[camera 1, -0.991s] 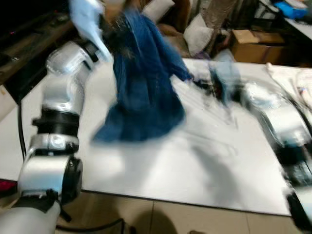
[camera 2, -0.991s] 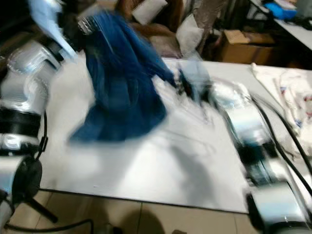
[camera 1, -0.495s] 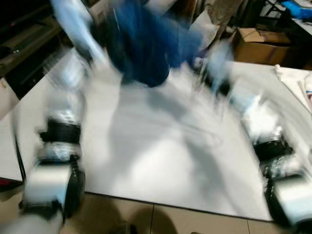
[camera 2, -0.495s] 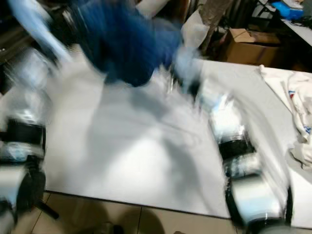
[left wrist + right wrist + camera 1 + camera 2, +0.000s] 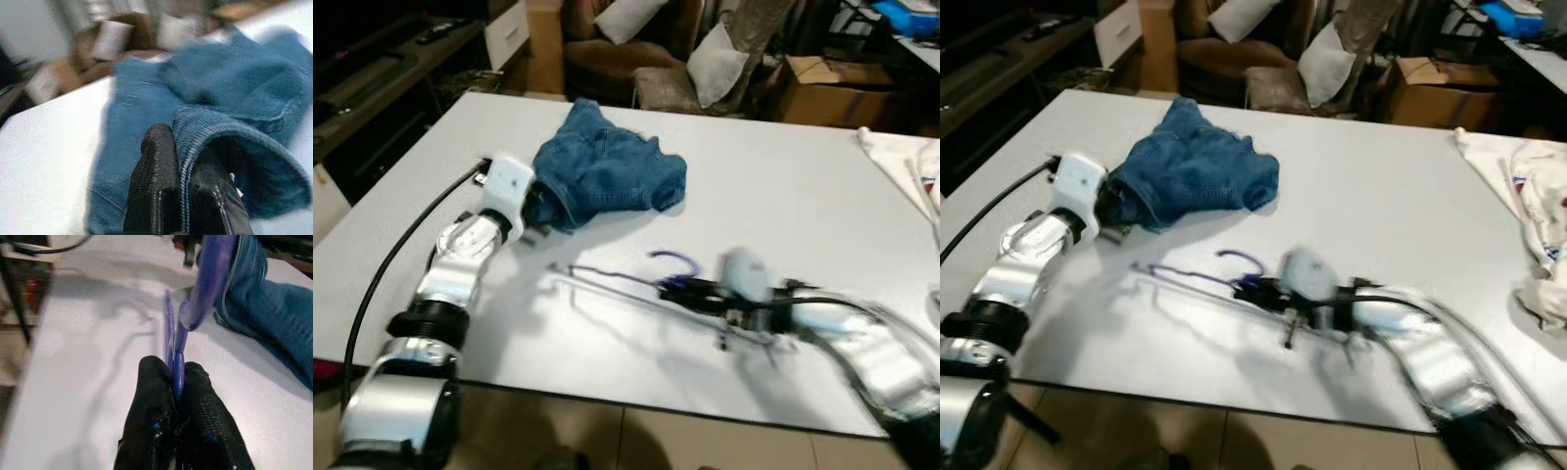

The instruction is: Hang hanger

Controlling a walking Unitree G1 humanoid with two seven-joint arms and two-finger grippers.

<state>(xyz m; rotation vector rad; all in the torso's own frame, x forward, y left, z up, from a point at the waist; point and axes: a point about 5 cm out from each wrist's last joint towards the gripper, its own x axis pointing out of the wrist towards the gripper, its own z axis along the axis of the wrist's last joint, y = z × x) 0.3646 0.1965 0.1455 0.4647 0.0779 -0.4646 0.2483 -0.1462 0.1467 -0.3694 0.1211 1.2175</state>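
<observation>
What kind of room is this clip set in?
Likely a lived-in living room or workroom in a home: a brown armchair with pillows, a cardboard box on the floor, and a big white table holding laundry, including a blue denim garment.

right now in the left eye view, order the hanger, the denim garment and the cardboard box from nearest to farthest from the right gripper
1. Purple hanger: pinched in the right gripper, held above the table.
2. Blue denim garment: up the table toward the robot's left, held by the left gripper.
3. Cardboard box: beyond the table's far edge.
</observation>
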